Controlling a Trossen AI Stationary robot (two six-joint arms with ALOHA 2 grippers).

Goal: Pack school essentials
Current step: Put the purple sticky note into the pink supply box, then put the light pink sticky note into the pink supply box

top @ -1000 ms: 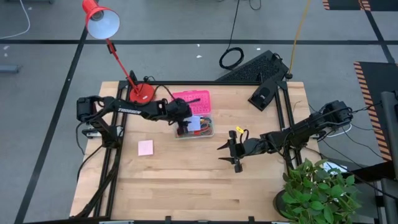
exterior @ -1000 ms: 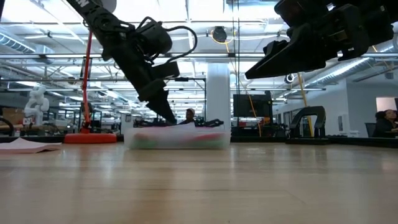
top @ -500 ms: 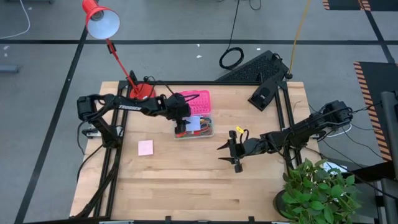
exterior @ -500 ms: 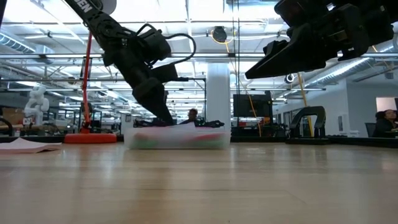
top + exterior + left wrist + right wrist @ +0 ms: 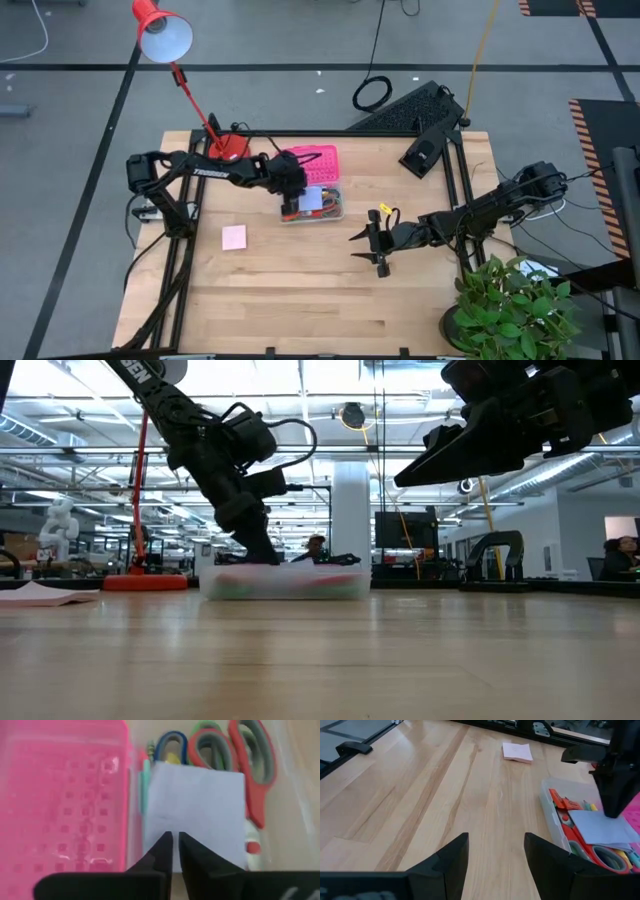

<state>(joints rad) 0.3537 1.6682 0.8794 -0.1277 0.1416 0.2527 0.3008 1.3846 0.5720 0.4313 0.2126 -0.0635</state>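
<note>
The left gripper [image 5: 175,851] has edged further over the clear box [image 5: 335,213], its fingers nearly together above the blue note pad [image 5: 195,810] lying on the scissors [image 5: 252,775]. The right gripper [image 5: 495,855] hovers mid-table, fingers apart. The pink note pad [image 5: 234,237] lies outside.

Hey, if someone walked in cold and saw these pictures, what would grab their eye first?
Probably the left gripper, down in the clear box with its fingers nearly shut over a blue note pad lying on the scissors. Next, the bright pink lid lying open beside the box, and the red lamp at the table's far left corner.
</note>
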